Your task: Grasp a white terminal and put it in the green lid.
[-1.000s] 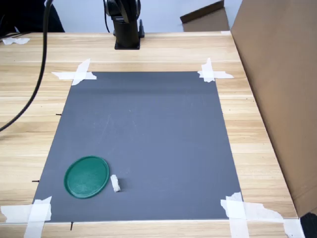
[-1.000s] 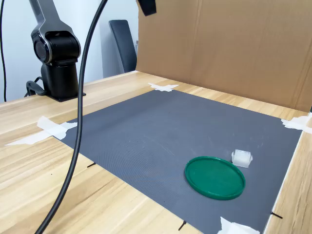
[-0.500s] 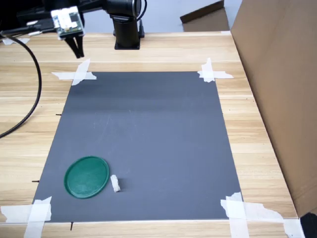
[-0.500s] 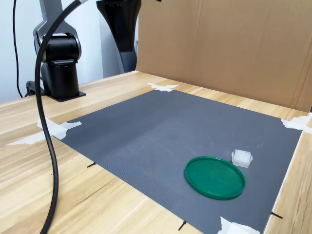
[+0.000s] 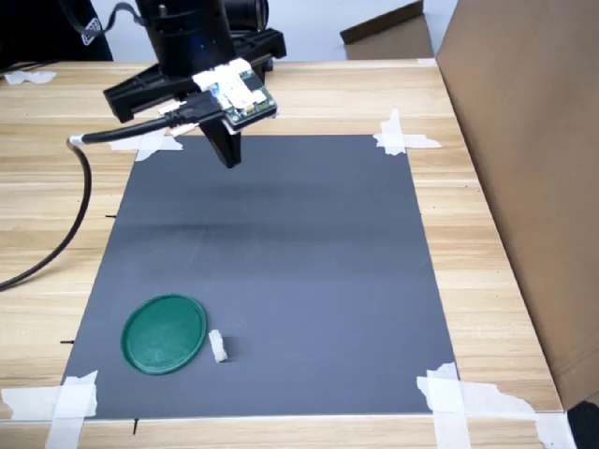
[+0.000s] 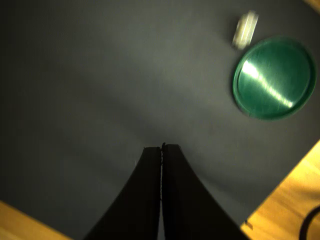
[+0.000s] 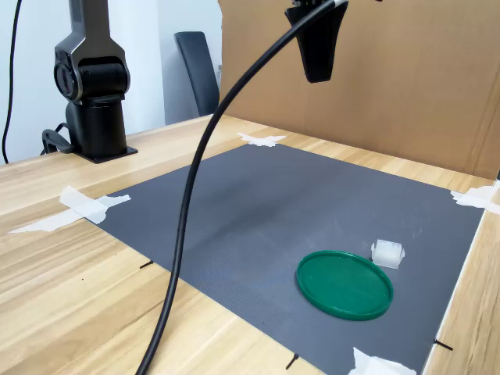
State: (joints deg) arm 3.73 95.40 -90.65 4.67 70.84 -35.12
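We see the gripper high over the mat's far side, jaws pressed together, holding nothing. The white terminal lies just right of the green lid in the first exterior view, near edge.

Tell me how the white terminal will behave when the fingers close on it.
The white terminal looks like a tiny, blocky plastic piece, so it is probably stiff and very light. Lying flat on the grey mat, it seems unlikely to roll, but may skid if nudged. Its smooth faces could slip between the closed fingers unless squarely pinched.
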